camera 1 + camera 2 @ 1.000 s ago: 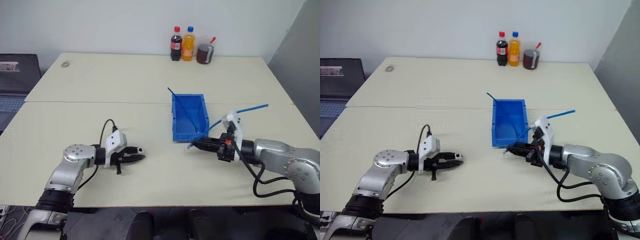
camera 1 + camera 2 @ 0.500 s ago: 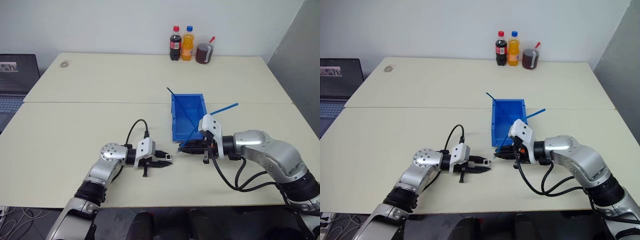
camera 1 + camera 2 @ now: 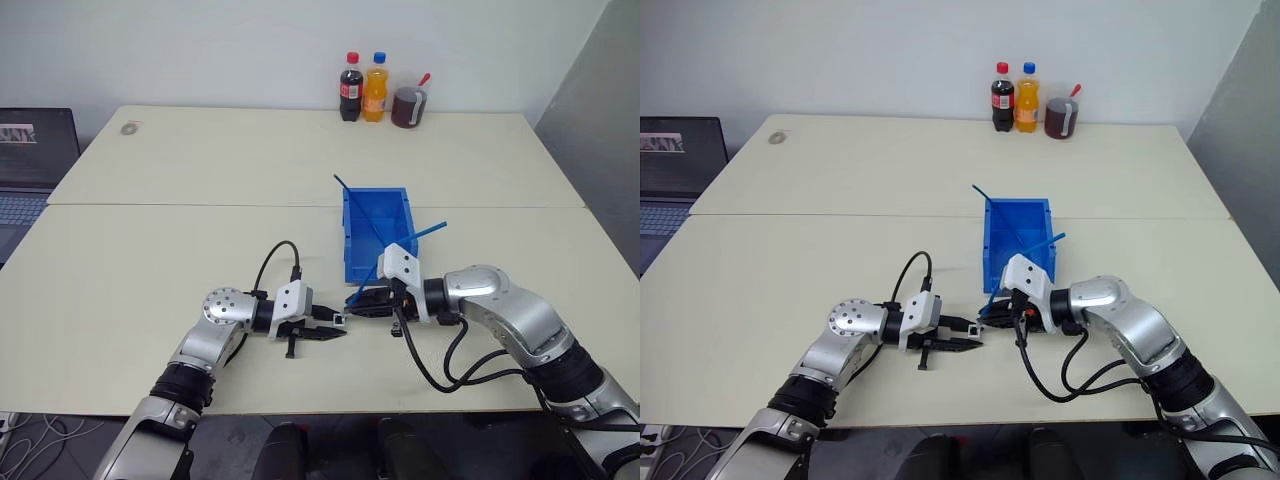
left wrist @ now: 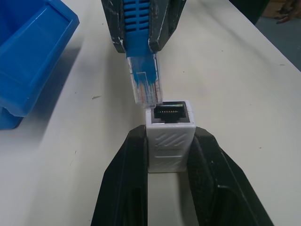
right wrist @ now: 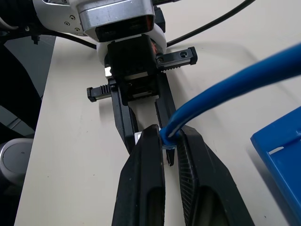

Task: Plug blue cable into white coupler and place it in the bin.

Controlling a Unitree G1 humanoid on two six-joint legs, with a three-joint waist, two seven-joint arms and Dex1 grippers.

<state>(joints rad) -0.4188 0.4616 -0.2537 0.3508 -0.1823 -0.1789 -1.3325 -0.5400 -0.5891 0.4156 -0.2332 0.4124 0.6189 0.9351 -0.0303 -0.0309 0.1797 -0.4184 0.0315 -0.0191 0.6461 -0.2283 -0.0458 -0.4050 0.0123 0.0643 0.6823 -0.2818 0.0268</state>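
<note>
My left gripper (image 3: 336,328) is shut on the white coupler (image 4: 170,127), whose dark socket faces my right gripper (image 3: 358,304). The right gripper is shut on the blue cable (image 3: 420,236) just behind its clear plug (image 4: 144,87). In the left wrist view the plug's tip sits at one corner of the socket's rim, outside the opening. The cable trails up and back over the blue bin (image 3: 364,272), which stands just behind both grippers. In the right wrist view the cable (image 5: 225,94) runs out between my black fingers (image 5: 149,160).
A darker blue thin cable (image 3: 360,212) leans in the bin, and its end sticks out over the back left corner. Two bottles (image 3: 364,88) and a cup (image 3: 408,106) stand at the table's far edge. A laptop (image 3: 30,150) sits off to the left.
Both grippers have come together in front of the bin, the left moving right and the right moving left and down. The plug and the coupler now meet.
</note>
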